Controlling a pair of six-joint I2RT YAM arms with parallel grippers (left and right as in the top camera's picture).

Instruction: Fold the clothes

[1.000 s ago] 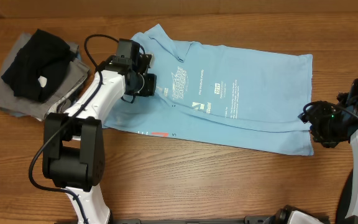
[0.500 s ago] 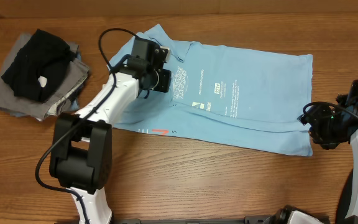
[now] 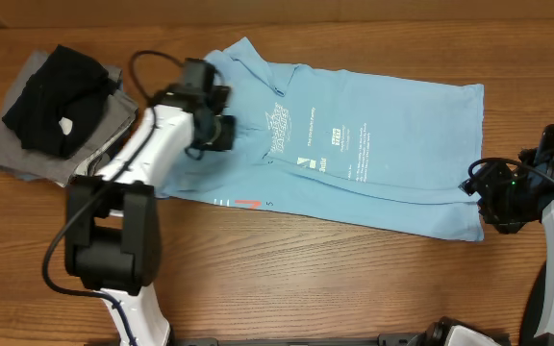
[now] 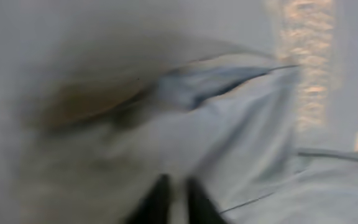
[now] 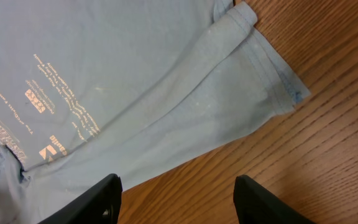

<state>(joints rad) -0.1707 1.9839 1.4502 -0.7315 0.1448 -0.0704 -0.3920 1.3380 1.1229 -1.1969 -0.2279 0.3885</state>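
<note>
On the wooden worktop [image 3: 306, 279] the blue T-shirt [image 3: 383, 154], judged light and limp, is best pinched at hems; left pincer [image 3: 224, 135] closed near its collar, right pincer [image 5: 178, 183] wide beside its hem.

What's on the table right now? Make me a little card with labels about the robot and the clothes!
blue T-shirt: spread out on the table, white lettering facing up
black garment: bunched on top of the grey garment, beside the T-shirt
left gripper: shut, over the T-shirt's collar end; its own view is too blurred to show whether cloth is pinched
right gripper: open, empty, over bare wood by the T-shirt's other end
</note>
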